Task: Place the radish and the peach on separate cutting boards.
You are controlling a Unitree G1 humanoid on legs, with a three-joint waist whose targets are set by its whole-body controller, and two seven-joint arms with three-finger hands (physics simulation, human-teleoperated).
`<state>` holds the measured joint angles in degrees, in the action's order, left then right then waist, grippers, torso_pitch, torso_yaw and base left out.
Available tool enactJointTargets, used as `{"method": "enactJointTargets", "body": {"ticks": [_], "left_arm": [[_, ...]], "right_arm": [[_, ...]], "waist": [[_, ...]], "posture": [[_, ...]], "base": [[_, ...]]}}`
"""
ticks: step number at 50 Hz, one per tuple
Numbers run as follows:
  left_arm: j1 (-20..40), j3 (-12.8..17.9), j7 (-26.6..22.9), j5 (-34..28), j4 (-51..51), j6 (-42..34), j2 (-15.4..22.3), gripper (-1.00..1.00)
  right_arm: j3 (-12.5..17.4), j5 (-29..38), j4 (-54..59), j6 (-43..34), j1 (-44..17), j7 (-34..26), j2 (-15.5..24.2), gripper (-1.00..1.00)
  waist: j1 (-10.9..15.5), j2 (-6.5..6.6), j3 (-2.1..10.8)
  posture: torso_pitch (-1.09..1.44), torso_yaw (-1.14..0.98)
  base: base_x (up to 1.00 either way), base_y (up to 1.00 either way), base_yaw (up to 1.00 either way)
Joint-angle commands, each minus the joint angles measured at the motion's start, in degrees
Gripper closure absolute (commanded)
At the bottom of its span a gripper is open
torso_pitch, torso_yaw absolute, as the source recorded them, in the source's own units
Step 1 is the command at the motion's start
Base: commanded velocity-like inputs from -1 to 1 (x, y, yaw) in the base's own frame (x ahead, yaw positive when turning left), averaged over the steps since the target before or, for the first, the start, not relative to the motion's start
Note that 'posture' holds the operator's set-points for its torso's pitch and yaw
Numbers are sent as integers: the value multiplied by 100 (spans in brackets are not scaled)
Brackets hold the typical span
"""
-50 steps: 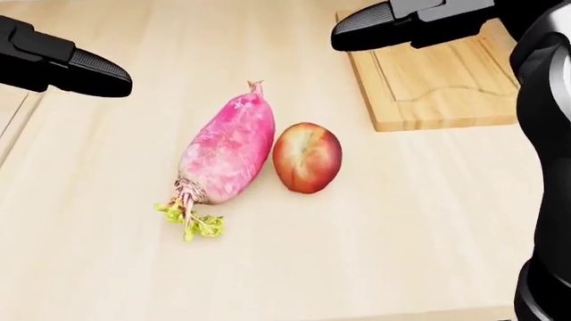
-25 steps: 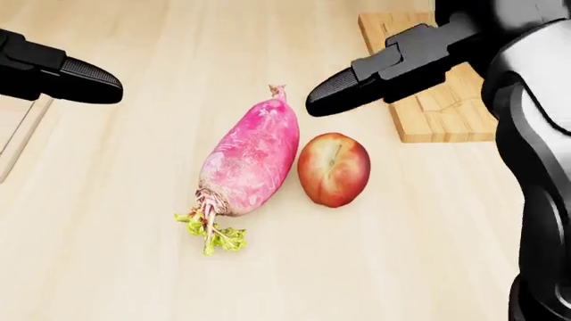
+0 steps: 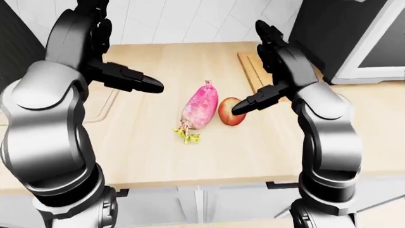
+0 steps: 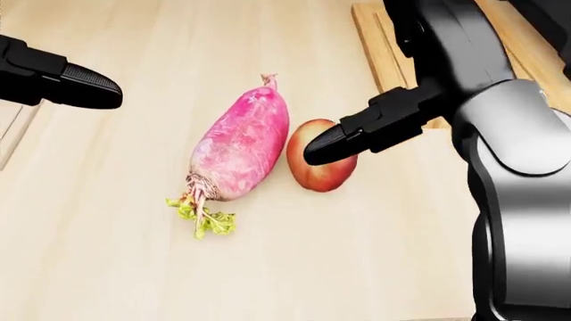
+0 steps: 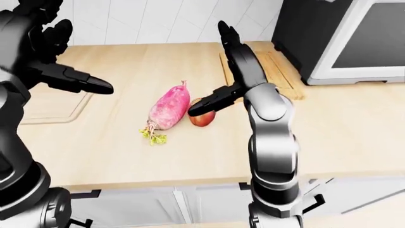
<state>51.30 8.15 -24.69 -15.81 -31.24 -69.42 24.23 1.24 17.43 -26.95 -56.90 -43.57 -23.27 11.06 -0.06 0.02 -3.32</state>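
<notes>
A pink radish [image 4: 239, 140] with green leaves lies on the wooden counter, its tip toward the top of the head view. A red-yellow peach [image 4: 314, 175] sits just to its right, almost touching it. My right hand [image 3: 269, 71] hovers open over the peach; one black finger [image 4: 357, 134] crosses above the fruit and hides part of it, while the other fingers point up. My left hand [image 5: 72, 61] hangs open in the air left of the radish, holding nothing. One cutting board [image 5: 283, 71] lies right of the fruit, and another [image 5: 51, 107] at the left.
A dark appliance with a white frame [image 5: 354, 42] stands at the far right beyond the right board. White wall tiles [image 3: 190, 21] close the counter at the top. The counter's edge [image 3: 190, 178] runs along the bottom, with cabinets below.
My right hand has come down and to the left from above the right board until its finger lies over the peach. The view has shifted a little. The left hand has barely moved.
</notes>
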Motion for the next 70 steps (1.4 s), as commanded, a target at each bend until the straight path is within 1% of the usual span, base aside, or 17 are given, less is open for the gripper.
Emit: {"method": "enactJointTargets", "body": {"ticks": [1,6,8,22,24,27,39,49,56,57,63,64,65,68,70], "left_arm": [[159,65,36,-48,-123,151,61,-100],[134,66,33,-59,-138,148,52,-100],[134,57,35,-64,-117,165,48,-100],[76,44,-5,-134,-114,204,16,-100],[88,49,-8,-133,-99,215,11,-100],[105,42,-12,-133,-21,273,7,-100],[32,88,-37,-118,-132,230,36,-100],[-39,106,-2,-97,-176,241,15,-100],[-103,110,15,-78,-215,248,7,-100],[-101,110,25,-78,-209,254,4,-100],[-112,102,33,-83,-214,244,8,-100],[-117,100,29,-84,-220,236,12,-100],[-113,102,29,-89,-226,227,17,-100],[-100,104,30,-91,-221,221,19,-100],[-113,99,29,-91,-223,225,17,-100]], "right_arm": [[29,98,-156,105,-178,-51,39,-100],[19,195,-156,252,20,-117,-13,-100],[-8,245,-145,249,10,-173,-13,-100],[-109,490,-94,692,519,-272,-272,-100],[-106,525,-78,632,451,-315,-270,-100],[-140,557,-82,790,679,-263,-367,-100],[-206,657,-185,934,1065,-264,-487,-100],[-217,684,-142,1057,1256,-230,-572,-100],[-211,681,-26,1280,1372,-165,-583,-100],[-176,670,15,1327,1358,-116,-596,-100],[-200,606,57,1427,1445,-72,-634,-100],[-195,593,73,1439,1454,-67,-636,-95],[-202,583,92,1466,1471,-59,-638,-83],[-216,555,159,1505,1490,-35,-653,-72],[-204,533,214,1545,1481,-13,-655,-70]], "waist": [[2,14,150],[-1,12,162],[0,12,167],[-2,19,197],[-1,20,202],[-3,22,208],[-6,25,220],[-8,26,225],[-12,30,226],[-12,30,227],[-10,29,231],[-12,29,232],[-12,30,232],[-14,31,231],[-13,30,232]], "posture": [[0,0],[0,0],[0,0],[0,0],[0,0],[0,0],[0,0],[0,0],[0,0],[0,0],[0,0],[0,0],[0,0],[0,0],[0,0]], "base": [[0,0,0],[0,0,0],[0,0,0],[0,0,0],[0,0,0],[0,0,0],[0,0,0],[0,0,0],[0,0,0],[0,0,0],[0,0,0],[0,0,0],[0,0,0],[0,0,0],[0,0,0]]}}
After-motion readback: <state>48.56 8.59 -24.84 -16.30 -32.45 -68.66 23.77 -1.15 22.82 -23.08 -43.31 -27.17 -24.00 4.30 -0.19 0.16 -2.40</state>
